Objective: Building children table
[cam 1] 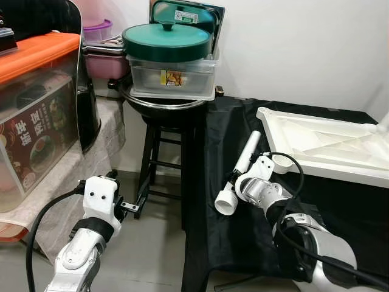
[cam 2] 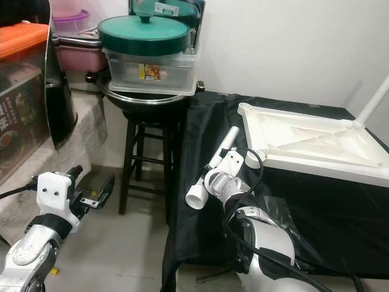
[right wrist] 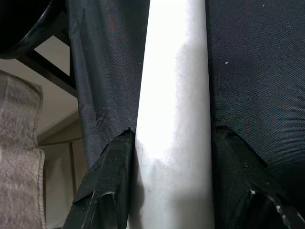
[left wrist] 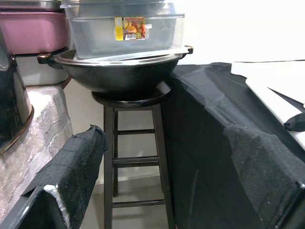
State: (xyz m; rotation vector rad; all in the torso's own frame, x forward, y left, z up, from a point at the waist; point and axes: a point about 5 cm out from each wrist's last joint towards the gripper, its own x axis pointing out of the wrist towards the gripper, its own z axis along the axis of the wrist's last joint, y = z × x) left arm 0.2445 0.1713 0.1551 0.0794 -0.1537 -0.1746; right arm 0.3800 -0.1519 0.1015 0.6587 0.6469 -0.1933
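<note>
So the right pincer (cam 1: 242, 182) is clamped on a white plastic tube-shaped table leg (cam 1: 238, 175); in the right wrist view both black fingers (right wrist: 107, 186) press the tube from either side, so that's a solid hold; the leg's long axis runs slanted, flared socket end down toward the floor and the thin end pointing up toward the white plastic children's tabletop (cam 1: 316, 146); that tabletop lies upside down on the desk draped in black cloth (cam 1: 231, 121), ribbed underside facing up, and it already has one white leg (cam 2: 374, 100) standing up at its far right corner.

The relation that matters: the tabletop sits up and to the right of the held leg, near but apart, and its nearest corner (cam 1: 262, 113) is just above the tube's upper tip; my guess is the leg has to be swung more upright and brought over that corner socket; the right arm is obviously the closer one.

The left pincer (cam 1: 130, 205) is held above table-top height on the left, fingers spread wide with nothing between them, aimed at a black wooden stool (cam 1: 164, 158) carrying a black wok (left wrist: 119, 71) and a clear plastic tub with a green lid (cam 1: 171, 67); it's well away from the tabletop.
</note>
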